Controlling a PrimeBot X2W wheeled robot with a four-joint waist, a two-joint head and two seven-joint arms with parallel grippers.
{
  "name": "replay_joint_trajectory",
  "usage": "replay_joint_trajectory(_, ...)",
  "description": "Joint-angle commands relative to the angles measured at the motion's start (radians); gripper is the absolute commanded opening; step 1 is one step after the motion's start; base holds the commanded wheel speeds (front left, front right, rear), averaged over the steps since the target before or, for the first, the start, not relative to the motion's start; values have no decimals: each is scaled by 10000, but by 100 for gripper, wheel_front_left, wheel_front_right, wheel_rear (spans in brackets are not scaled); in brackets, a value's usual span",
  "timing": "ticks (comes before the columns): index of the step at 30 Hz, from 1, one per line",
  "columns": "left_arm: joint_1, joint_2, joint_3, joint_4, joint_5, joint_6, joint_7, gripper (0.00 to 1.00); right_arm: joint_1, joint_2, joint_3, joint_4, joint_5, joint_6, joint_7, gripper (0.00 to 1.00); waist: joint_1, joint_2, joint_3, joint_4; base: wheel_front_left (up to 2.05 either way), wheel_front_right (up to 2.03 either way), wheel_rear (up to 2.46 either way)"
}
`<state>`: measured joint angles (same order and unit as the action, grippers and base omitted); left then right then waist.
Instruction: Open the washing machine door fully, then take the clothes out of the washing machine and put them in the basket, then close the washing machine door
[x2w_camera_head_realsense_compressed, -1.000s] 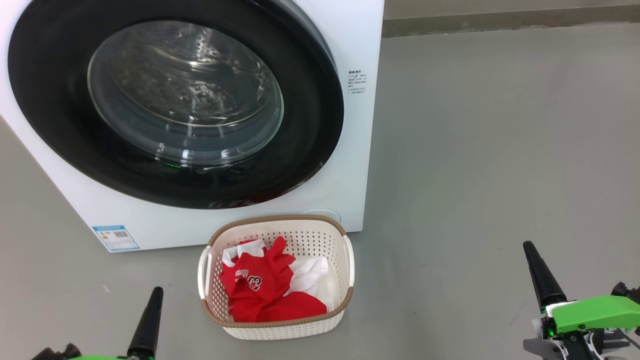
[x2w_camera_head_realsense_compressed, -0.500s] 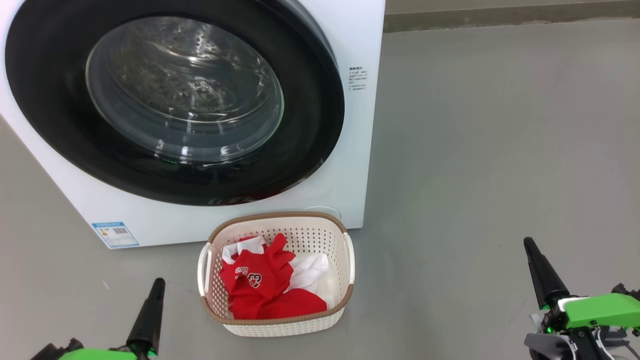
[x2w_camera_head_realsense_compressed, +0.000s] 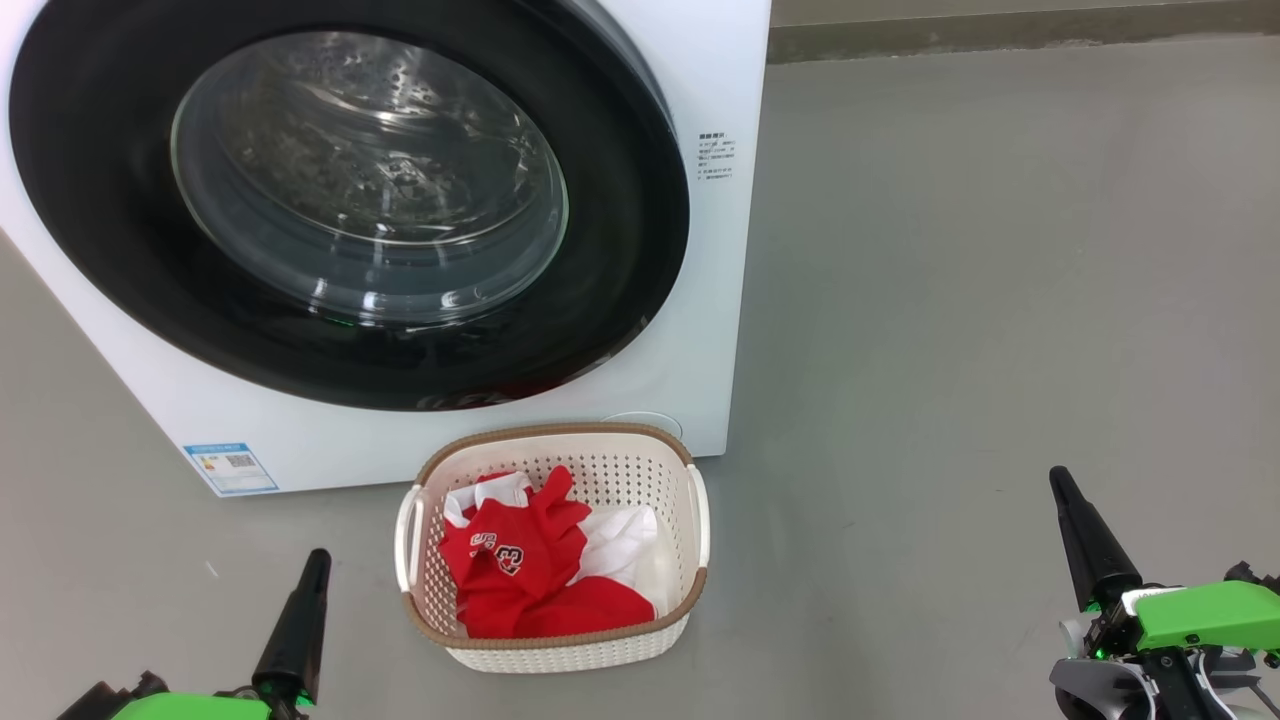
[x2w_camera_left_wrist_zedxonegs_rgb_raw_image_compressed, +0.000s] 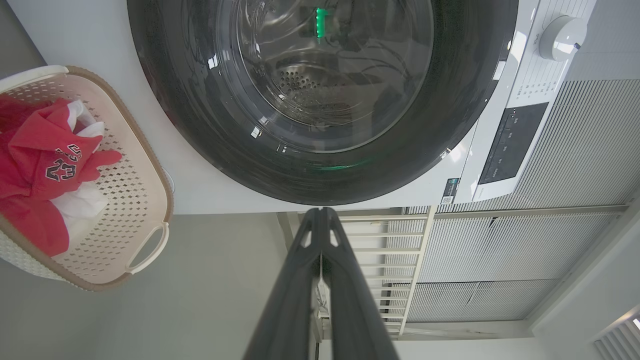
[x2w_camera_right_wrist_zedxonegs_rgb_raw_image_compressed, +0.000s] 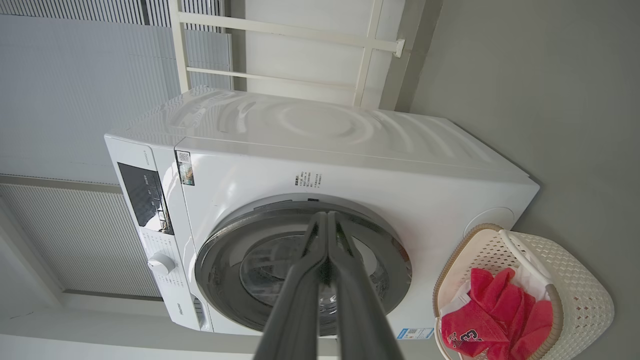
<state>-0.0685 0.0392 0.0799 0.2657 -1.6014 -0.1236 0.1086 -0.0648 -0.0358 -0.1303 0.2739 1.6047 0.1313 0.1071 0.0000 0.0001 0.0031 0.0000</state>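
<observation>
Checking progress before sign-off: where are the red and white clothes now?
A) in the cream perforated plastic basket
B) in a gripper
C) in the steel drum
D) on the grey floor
A: the red and white clothes lie heaped inside the cream perforated plastic basket.

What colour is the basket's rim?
Brown, woven-looking, on the basket; clearest in the head view.

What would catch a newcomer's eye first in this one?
The big round door with its glossy black rim and bulging glass window, shut on the large white front-loading washing machine, dominates the head view's upper left. Just below it on the grey floor stands a small cream perforated plastic basket holding bright red and white clothes.
</observation>
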Motion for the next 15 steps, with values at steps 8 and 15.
replay_joint_trajectory(8, -396, 110, 341, -203, -70, -71, 48, 0, -432, -145, 166, -292, 40, -6, 61, 0, 0, -1, 0, 0, 0, 0, 0)
replay_joint_trajectory(15, -396, 110, 341, -203, -71, -71, 47, 0, -432, -145, 166, -292, 40, -6, 61, 0, 0, -1, 0, 0, 0, 0, 0)
